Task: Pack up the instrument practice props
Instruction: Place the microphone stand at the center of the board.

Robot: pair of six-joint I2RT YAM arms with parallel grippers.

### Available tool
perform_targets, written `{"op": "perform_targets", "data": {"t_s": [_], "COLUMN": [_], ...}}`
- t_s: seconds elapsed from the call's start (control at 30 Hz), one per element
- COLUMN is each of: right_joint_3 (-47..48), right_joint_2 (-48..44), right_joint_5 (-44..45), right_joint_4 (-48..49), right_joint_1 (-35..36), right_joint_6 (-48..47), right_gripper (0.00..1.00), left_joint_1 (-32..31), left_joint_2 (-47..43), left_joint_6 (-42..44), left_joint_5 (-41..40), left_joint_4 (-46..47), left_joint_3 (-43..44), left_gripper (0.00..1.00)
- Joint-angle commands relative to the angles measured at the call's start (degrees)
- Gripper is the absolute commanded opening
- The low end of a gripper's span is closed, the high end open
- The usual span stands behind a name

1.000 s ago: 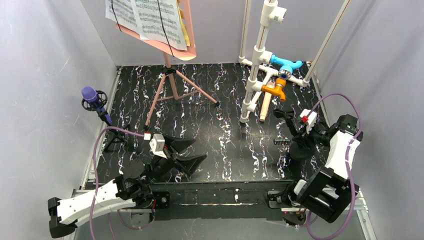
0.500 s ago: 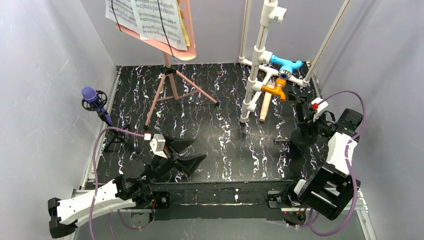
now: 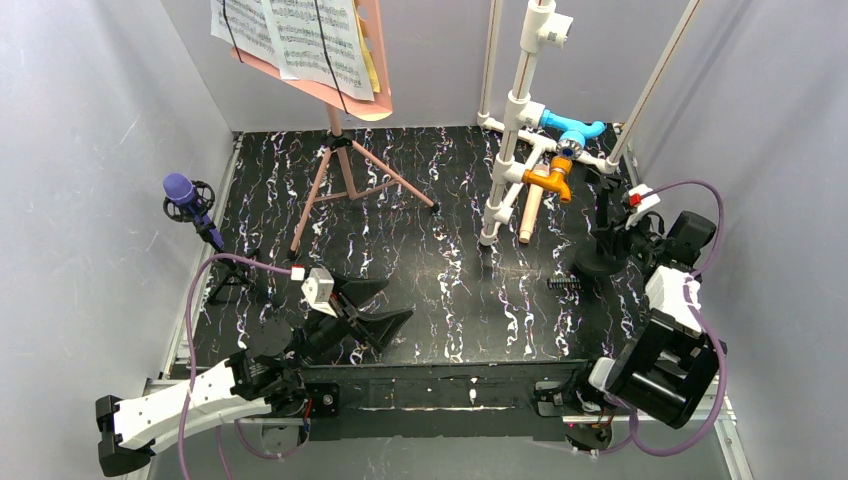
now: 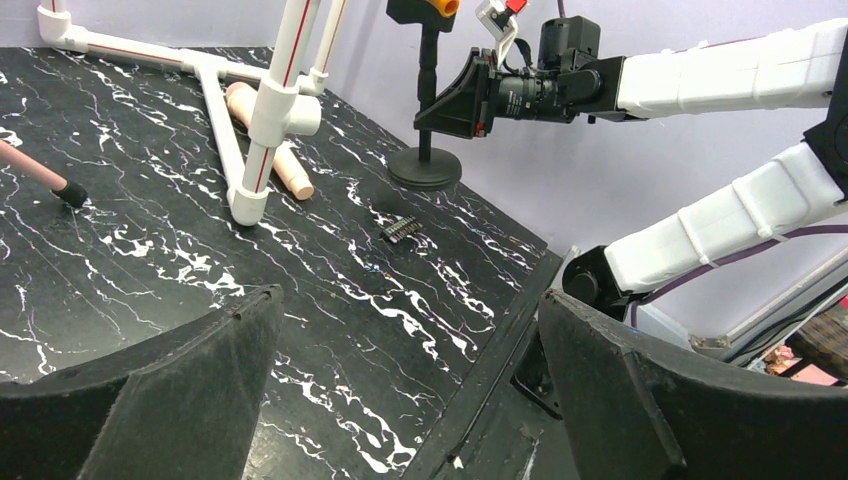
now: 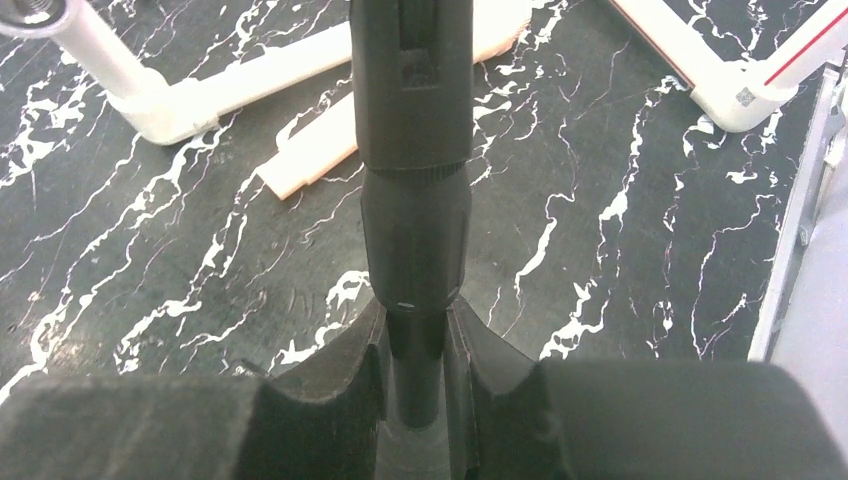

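Black stand [image 5: 415, 200] pinched at its pole by right fingers [image 5: 345, 375]; lift straight, upright. Left fingers [image 4: 150, 400] spread wide.

Both arms are showing white shells over black joints and motor housings: the left arm [image 3: 160, 412] and the right arm [image 3: 672, 295]. A purple cable [image 3: 195, 300] is running along each to a small white wrist camera box [image 3: 318, 287] with a red-marked plug. The left gripper [image 3: 397, 302] is showing broad, matte black, wedge-shaped fingers [image 4: 150, 400].
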Motion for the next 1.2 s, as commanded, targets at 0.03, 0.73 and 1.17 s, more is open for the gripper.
{"op": "perform_targets", "data": {"t_s": [0.03, 0.73, 1.17], "right_joint_3": [0.9, 4.6, 10.1], "right_joint_2": [1.8, 11.9, 20.9], "right_joint_5": [0.6, 3.4, 5.8], "right_joint_4": [15.0, 27.4, 32.3], "right_joint_1": [1.3, 6.2, 9.2], "right_joint_6": [7.3, 15.3, 18.1], "right_gripper": [0.01, 0.01, 0.01], "left_joint_1": [0.0, 0.0, 0.0], "left_joint_2": [-0.3, 1.6, 5.1], "left_joint_6": [1.2, 1.8, 2.9], "left_joint_5": [-1.9, -3.5, -4.9], "left_joint_4": [-0.5, -1.5, -1.5], "left_joint_3": [1.0, 2.0, 3.8], "left_gripper": [0.99, 1.0, 1.0]}}
